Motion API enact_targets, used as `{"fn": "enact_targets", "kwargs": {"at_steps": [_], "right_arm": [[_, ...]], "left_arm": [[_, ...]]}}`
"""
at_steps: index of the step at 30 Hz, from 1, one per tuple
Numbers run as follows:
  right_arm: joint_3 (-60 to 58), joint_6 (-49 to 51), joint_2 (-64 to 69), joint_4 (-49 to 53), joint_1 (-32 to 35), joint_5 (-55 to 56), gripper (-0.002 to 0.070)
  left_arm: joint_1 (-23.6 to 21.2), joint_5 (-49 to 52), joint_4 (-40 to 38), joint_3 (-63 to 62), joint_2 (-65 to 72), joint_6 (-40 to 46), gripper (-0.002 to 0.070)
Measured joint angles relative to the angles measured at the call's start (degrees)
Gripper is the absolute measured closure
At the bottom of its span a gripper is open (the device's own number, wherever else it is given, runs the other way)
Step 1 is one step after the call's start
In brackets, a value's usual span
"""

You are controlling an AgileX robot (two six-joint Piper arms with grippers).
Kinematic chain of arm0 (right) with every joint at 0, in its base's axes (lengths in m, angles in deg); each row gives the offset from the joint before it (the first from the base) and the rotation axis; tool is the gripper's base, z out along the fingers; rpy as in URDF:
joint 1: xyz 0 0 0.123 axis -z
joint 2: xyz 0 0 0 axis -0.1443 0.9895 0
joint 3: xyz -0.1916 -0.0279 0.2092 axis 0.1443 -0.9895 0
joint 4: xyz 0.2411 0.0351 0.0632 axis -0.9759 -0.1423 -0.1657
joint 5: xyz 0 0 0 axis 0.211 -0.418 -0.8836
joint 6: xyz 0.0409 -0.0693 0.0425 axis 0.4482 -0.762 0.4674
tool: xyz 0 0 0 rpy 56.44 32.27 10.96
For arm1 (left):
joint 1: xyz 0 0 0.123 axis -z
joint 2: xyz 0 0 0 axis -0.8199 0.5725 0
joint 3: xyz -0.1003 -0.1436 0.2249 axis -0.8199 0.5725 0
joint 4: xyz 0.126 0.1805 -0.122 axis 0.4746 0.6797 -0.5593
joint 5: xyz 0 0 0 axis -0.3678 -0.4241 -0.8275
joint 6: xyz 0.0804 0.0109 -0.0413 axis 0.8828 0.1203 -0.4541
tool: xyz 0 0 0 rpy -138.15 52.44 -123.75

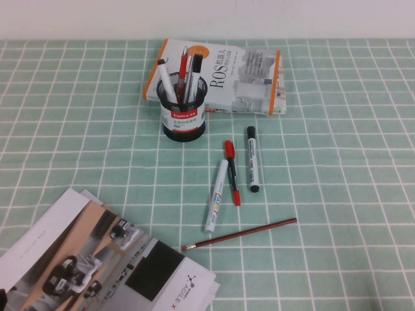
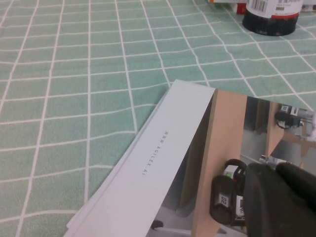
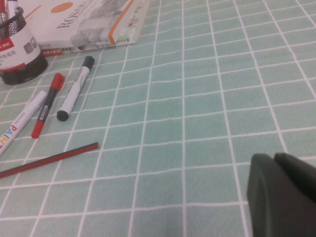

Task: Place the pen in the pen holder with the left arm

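Nearest the robot, the left gripper (image 2: 276, 177) is seen in its wrist view only as a dark mass over the brochure (image 1: 97, 259), well short of the pen holder (image 1: 184, 111). Whether its fingers are spread or closed cannot be told. The right gripper (image 3: 277, 170) is likewise seen only in its own wrist view, above bare checked tablecloth (image 1: 337, 194) to the robot's right of the holder. Its opening cannot be told either.

Between the brochure and the holder, a red-and-black pencil (image 1: 240, 234) is laid on the cloth. Just beyond it, nearer the holder, three markers are grouped: a white one lettered "PAINT" (image 1: 216, 197), a red pen (image 1: 232, 172) and a white marker with black ends (image 1: 253, 159).

The pen (image 1: 166, 79) is found standing inside the holder. Its long axis is close to upright, tilted towards the robot's left, with the small dark end uppermost and the lower end hidden in the mesh. A red pen (image 1: 183, 65) and a black-topped pen (image 1: 194, 68) are stood beside it.

Behind the holder, a book (image 1: 240, 78) is laid flat.
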Motion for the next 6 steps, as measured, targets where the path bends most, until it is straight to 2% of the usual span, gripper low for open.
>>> {"fn": "enact_targets", "kwargs": {"at_steps": [6], "right_arm": [[0.0, 0.0, 0.0, 0.0, 0.0, 0.0, 0.0696]], "left_arm": [[-2.46, 0.0, 0.0, 0.0, 0.0, 0.0, 0.0675]]}}
